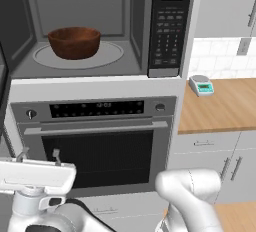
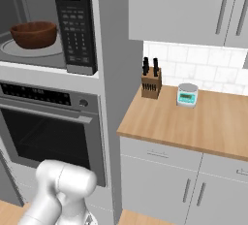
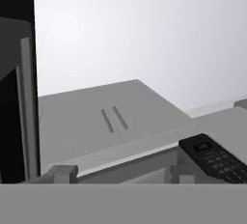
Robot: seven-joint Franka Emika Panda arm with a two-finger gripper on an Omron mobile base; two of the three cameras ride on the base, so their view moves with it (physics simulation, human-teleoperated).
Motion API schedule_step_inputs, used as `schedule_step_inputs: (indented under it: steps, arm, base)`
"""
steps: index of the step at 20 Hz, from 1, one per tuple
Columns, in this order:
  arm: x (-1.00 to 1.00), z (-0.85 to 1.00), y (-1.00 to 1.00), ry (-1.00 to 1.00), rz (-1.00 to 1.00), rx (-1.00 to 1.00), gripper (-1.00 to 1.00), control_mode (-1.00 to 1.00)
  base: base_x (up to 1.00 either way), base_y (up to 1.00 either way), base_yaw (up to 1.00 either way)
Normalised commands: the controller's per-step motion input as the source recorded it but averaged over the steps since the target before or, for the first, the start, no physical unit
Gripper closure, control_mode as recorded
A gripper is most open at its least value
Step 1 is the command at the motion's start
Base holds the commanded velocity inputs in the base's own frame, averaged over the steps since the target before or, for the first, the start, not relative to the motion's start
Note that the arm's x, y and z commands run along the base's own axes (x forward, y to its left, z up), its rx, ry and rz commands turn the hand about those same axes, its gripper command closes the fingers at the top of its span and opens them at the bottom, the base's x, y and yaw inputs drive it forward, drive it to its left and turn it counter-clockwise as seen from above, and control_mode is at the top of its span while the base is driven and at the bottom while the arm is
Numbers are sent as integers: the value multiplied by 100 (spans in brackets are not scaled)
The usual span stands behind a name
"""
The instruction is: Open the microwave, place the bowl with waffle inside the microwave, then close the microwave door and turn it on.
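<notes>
Wooden counter (image 2: 193, 122) bears scale (image 2: 187, 95), knife block (image 2: 151, 82).

A home kitchen: a built-in microwave (image 1: 100, 26) stacked over a wall oven (image 1: 97, 141), a wooden countertop (image 2: 193, 122) beside them with a knife block (image 2: 151, 82) and small scale (image 2: 187, 94), white tiled backsplash (image 2: 203, 69), and grey cabinets (image 2: 184, 10).

We see a glossy white arm (image 1: 192, 196) built of thick rounded tubular links, with dark seams where the joints meet. Its hand is a flat white rectangular block with rounded corners on a short white cylindrical wrist. The pincer (image 1: 39, 154) has two small slim grey fingers (image 1: 56, 155).
</notes>
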Motion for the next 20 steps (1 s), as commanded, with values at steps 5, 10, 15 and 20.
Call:
schedule_step_inputs:
  steps: [5,10,15,20]
  arm:
    - [0,-4,29,0,0,0,100,-100]
    - [0,-5,23,0,0,0,100,-100]
    - [0,-45,18,0,0,-14,100,-100]
    - [6,-56,18,8,0,-26,100,-100]
  base:
    - [0,0,0]
    - [0,0,0]
    - [0,0,0]
    - [0,0,0]
